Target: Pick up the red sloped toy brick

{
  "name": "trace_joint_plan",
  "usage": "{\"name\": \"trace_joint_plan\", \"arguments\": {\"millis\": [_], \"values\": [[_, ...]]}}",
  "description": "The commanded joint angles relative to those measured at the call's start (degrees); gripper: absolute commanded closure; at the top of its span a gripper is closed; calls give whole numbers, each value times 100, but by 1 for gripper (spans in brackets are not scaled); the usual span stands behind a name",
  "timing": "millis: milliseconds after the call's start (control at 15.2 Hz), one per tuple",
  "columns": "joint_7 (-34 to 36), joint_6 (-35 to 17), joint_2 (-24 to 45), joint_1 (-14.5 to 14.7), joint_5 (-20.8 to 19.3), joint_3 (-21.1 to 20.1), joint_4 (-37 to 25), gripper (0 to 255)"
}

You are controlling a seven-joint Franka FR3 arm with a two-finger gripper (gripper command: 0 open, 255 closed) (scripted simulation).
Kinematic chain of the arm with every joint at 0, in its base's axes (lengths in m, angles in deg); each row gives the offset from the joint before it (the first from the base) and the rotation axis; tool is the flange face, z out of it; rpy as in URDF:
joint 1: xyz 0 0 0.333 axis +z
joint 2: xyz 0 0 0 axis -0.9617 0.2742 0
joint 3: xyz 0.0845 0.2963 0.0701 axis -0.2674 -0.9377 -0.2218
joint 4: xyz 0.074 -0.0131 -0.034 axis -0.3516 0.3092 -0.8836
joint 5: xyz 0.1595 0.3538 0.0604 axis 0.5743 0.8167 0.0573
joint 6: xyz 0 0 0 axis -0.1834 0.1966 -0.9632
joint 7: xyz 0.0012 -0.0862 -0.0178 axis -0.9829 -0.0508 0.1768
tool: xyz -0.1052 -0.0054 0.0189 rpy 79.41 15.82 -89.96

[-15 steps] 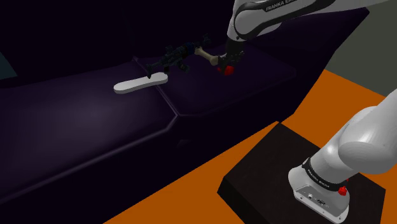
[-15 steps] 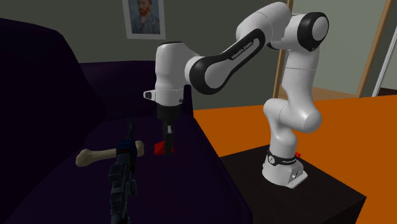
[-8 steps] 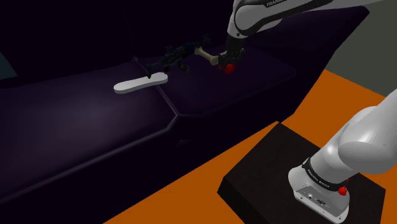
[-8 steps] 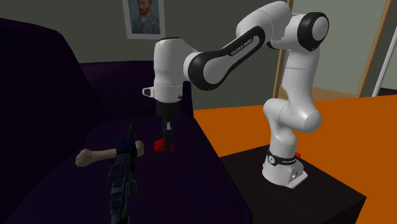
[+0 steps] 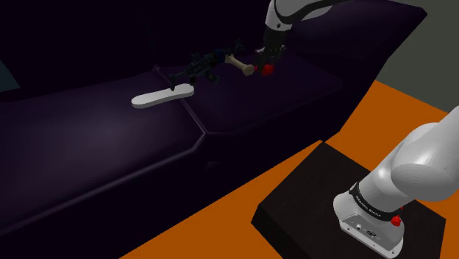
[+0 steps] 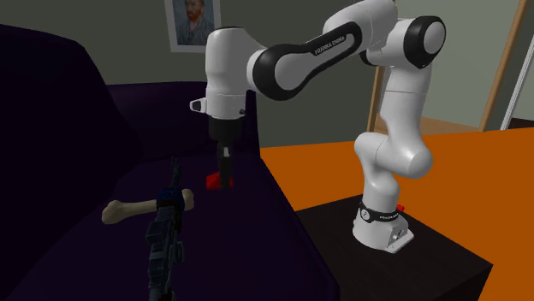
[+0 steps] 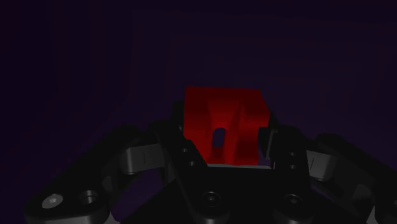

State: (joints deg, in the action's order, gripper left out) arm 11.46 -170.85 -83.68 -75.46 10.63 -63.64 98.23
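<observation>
The red sloped brick [image 7: 222, 118] is clasped between the closed-in fingers of the gripper [image 7: 224, 137] and is held above the dark purple sofa seat [image 5: 243, 110]. Just beside the gripper a pale bone [image 5: 239, 64] is laid on the seat. A dark toy gun [image 5: 197, 68] is seen past it, and a white flat piece [image 5: 163, 96] farthest off.
</observation>
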Motion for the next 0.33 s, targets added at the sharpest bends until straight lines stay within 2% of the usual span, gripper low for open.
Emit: {"name": "trace_joint_plan", "arguments": {"millis": [0, 264], "values": [[-8, 157, -20, -1, 3, 1, -135, 255], [-12, 321, -50, 0, 4, 1, -269, 255]]}}
